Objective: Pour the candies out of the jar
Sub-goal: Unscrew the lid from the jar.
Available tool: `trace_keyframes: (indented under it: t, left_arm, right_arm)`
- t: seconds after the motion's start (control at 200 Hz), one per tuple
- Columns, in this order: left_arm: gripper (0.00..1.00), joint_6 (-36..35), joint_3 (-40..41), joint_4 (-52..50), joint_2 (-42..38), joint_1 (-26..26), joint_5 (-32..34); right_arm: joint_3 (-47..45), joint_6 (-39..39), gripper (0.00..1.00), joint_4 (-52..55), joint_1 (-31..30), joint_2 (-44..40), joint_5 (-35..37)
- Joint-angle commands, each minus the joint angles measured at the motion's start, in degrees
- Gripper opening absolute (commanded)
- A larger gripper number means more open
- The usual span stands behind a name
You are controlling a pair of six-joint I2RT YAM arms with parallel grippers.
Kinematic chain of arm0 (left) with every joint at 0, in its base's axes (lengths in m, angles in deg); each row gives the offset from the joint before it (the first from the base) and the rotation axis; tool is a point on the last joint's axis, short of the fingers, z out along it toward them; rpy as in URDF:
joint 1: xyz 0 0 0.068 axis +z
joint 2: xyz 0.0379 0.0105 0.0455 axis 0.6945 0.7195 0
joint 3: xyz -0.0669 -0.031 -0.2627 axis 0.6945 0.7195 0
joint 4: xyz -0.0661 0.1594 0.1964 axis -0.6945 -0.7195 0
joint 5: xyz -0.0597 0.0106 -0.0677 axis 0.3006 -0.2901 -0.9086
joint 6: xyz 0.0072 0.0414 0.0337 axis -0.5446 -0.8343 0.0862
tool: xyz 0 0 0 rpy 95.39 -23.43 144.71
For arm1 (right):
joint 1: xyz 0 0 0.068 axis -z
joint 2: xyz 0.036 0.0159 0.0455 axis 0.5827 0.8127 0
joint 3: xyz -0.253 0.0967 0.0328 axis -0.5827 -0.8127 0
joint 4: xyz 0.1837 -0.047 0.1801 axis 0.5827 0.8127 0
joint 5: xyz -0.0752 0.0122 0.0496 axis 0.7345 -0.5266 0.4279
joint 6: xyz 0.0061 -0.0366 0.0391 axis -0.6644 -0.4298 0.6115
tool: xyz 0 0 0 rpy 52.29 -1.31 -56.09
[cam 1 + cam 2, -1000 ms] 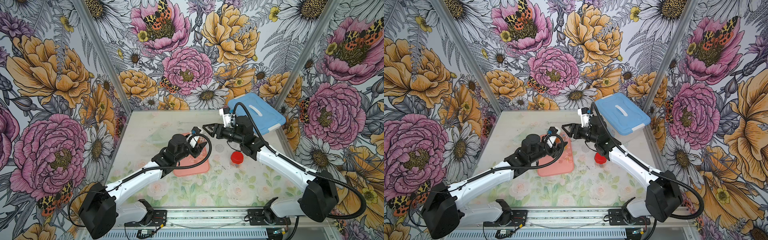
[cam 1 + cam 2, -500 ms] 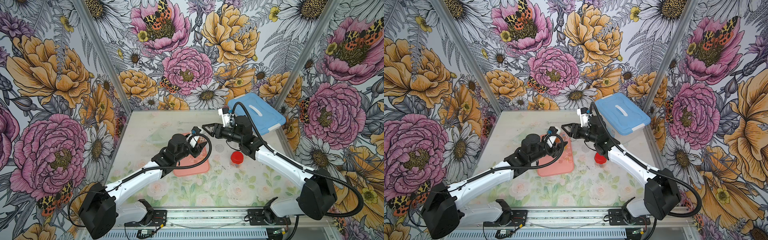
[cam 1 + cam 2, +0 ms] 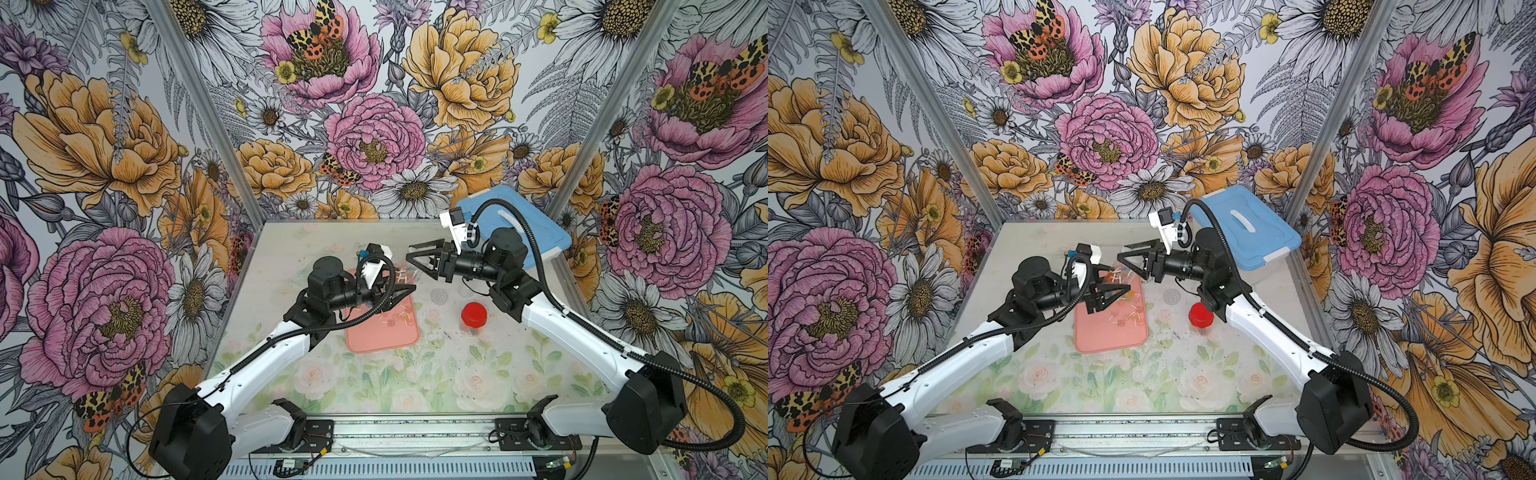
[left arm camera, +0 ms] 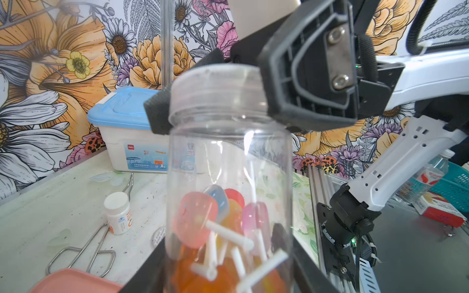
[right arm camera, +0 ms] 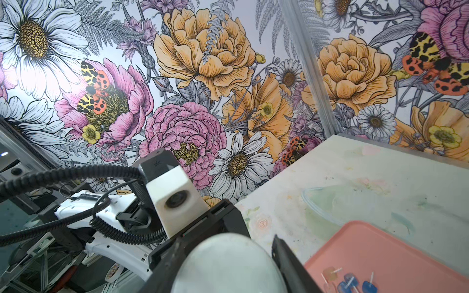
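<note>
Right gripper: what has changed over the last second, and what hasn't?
The right gripper closed its jaws onto the clear lid of the jar, and it rose and shifted sideways. The left gripper kept its hold on the jar, with candies still inside. The red-capped jar stayed put.

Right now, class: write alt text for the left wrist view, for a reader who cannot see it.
A clear jar of candies, held by the left gripper, has its lid clamped by the right gripper. A blue-lidded box stands behind.

The scene is being lit brightly and evenly from overhead. In the right wrist view, the jar lid [image 5: 228, 263] is being blurred, the wall [image 5: 38, 76] clearly shown.
</note>
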State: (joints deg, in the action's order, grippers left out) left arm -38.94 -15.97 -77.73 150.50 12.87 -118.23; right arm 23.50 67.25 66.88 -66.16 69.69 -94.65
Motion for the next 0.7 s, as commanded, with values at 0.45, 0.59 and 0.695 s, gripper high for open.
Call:
trace_keyframes:
  t: [0.45,0.59,0.695]
  left_arm:
    - [0.00,-9.28,-0.41,-6.13,0.07,-7.59,28.74]
    - [0.00,-10.41,-1.66,-7.10,1.37,-8.95,33.71]
    - [0.00,-11.12,-2.26,-7.76,2.16,-9.76,35.81]
  right_arm:
    - [2.02,3.32,0.89,15.78,3.85,-4.85,21.54]
    - [1.41,5.99,0.88,14.29,2.25,-3.42,22.46]
    - [1.64,6.21,0.87,14.92,0.63,-2.39,23.44]
